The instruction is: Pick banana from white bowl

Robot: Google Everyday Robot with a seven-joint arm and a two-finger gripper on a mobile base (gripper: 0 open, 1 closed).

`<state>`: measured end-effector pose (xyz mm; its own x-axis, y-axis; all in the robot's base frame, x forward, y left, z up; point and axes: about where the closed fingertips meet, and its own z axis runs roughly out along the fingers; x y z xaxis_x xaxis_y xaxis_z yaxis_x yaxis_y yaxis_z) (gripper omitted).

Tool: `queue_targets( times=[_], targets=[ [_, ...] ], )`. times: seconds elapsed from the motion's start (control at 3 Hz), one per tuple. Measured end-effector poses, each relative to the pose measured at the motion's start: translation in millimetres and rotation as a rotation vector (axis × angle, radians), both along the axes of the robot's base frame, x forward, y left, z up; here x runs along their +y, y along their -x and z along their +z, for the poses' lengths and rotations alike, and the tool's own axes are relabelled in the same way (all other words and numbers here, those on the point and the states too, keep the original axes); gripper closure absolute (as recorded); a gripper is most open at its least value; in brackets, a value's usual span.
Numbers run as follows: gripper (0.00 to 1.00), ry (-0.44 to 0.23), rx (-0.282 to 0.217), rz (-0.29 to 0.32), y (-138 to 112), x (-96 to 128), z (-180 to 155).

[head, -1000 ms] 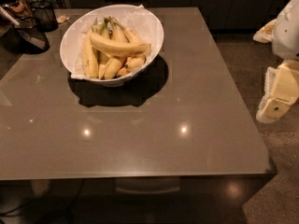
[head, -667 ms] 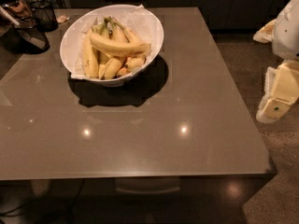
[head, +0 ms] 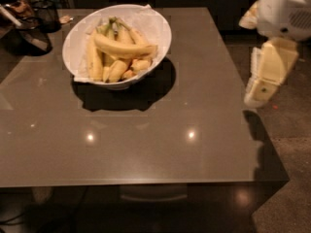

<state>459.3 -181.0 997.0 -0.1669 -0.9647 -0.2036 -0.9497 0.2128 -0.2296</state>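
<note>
At the right edge of the frame, the hand: pale cream, tilted, hanging just beyond the right side of the desk and over the speckled floor. Touches neither the desk nor anything on it. Spread or pressed together: spread. Above it, in the upper right corner, the bulky white arm housing. Below it, a dark shadow along the desk's right rim.

Well apart from the hand, in the upper left part of the frame, the white bowl, standing on the desk, with a white paper-like lining showing at its far rim. Inside, a heap of fruit. On top of the heap, lying crosswise from left to right, the banana: the longest one, plump, gently curved, all yellow, its darker tip toward the bowl's right side. Under and beside it, the shorter bananas, greenish stems pointing to the far rim. In front of the bowl and to its right, a broad dark shadow on the glossy grey-brown top.

In the far upper left corner, a dark wire basket.
</note>
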Motion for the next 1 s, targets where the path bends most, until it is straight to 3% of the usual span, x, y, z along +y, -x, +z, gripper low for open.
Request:
queue_targets(
  times=[0.33,0.67,1.0],
  targets=[
    [0.00,0.014,-0.008,0.078,-27,40,20],
    [0.00,-0.001,-0.048,0.097,-35,53,30],
    [0.00,-0.026,-0.055,0.087,-37,52,24]
  ],
)
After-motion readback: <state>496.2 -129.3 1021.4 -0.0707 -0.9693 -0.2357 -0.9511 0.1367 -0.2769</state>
